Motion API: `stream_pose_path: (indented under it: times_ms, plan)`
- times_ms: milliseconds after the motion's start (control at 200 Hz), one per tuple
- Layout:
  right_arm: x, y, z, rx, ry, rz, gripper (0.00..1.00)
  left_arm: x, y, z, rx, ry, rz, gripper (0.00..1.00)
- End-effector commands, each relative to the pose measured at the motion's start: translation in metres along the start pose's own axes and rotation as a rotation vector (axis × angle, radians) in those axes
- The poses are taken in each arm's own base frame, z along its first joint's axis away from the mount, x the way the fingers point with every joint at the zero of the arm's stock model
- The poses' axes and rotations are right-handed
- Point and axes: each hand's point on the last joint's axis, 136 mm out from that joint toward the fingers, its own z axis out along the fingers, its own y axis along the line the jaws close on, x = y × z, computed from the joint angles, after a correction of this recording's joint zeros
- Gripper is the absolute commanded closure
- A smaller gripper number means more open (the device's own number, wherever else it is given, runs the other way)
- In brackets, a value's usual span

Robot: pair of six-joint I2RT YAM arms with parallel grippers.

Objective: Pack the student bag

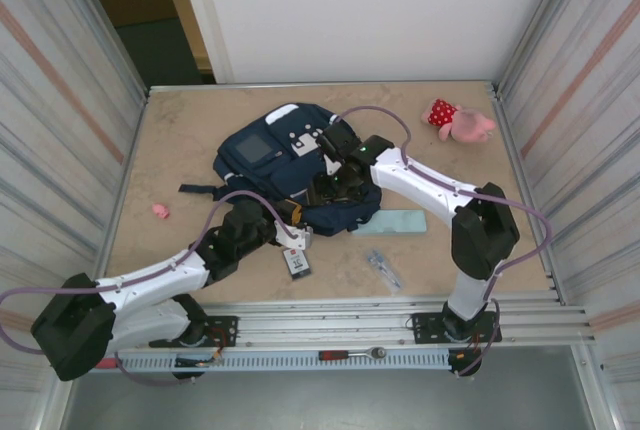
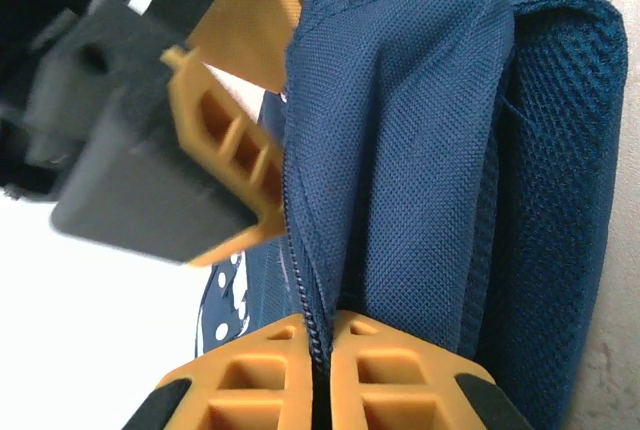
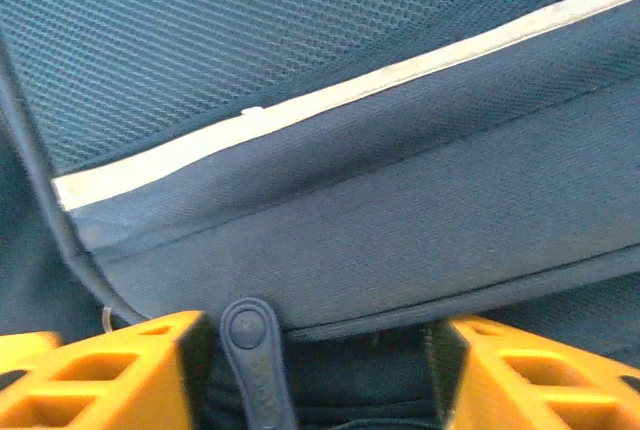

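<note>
Navy student bag (image 1: 268, 155) half-hides left tool (image 2: 318, 338), clamped on its edge; right tool (image 3: 320, 350) hovers open over the bag.

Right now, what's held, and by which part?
Left gripper pinches the student bag at its zipper edge; right gripper is open, holding nothing.

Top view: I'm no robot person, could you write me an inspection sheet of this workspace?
Surface: beige speckled table.
Job's things: navy student bag lying mid-table.
Clutter: pink plush toy back right; small pink item left; pale blue flat item, card and clear item near the bag.
Grippers: left gripper shut on the bag's zip edge; right gripper open beside a zip pull.
Cables: purple cables loop along both arms.
Surroundings: ribbed metal walls, white rear panel.
</note>
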Motion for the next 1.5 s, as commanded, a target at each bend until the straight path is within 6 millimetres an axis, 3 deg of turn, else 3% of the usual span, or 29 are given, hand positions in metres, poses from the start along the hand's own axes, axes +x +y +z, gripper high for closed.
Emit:
stream_pose_path:
  times_ms: [0, 255, 396, 661, 837, 957, 1032, 1077, 1202, 1358, 1498]
  plan:
    - [0.014, -0.023, 0.001, 0.115, 0.059, 0.038, 0.60, -0.011, 0.030, -0.006, -0.111, -0.036, -0.002, 1.00]
    - [0.014, -0.040, -0.010, 0.101, 0.027, 0.122, 1.00, -0.009, 0.027, -0.006, -0.103, -0.028, 0.002, 1.00]
    - [0.011, -0.058, -0.022, 0.078, -0.035, 0.207, 1.00, -0.005, 0.023, -0.006, -0.093, -0.014, -0.001, 1.00]
    - [0.007, -0.111, -0.038, -0.007, -0.160, 0.419, 1.00, 0.004, 0.019, -0.010, -0.091, 0.018, -0.041, 1.00]
    - [-0.001, -0.125, -0.046, -0.094, -0.244, 0.484, 1.00, 0.013, 0.019, -0.014, -0.083, 0.033, -0.111, 1.00]
    - [-0.008, -0.112, -0.055, -0.175, -0.300, 0.458, 1.00, 0.017, 0.014, -0.017, -0.021, 0.021, -0.192, 0.97]
    - [-0.013, -0.097, -0.063, -0.226, -0.339, 0.421, 1.00, 0.012, 0.009, -0.020, 0.047, 0.003, -0.258, 0.79]
    - [-0.017, -0.084, -0.068, -0.250, -0.362, 0.384, 1.00, 0.001, 0.005, -0.023, 0.110, -0.039, -0.302, 0.65]
    - [-0.023, -0.055, -0.079, -0.296, -0.429, 0.277, 1.00, -0.036, 0.000, -0.037, 0.310, -0.164, -0.504, 0.43]
    - [-0.029, -0.027, -0.088, -0.355, -0.501, 0.194, 1.00, -0.072, 0.003, -0.039, 0.478, -0.224, -0.748, 0.29]
    - [-0.031, -0.005, -0.104, -0.384, -0.563, 0.121, 1.00, -0.079, -0.001, -0.012, 0.475, -0.133, -0.821, 0.25]
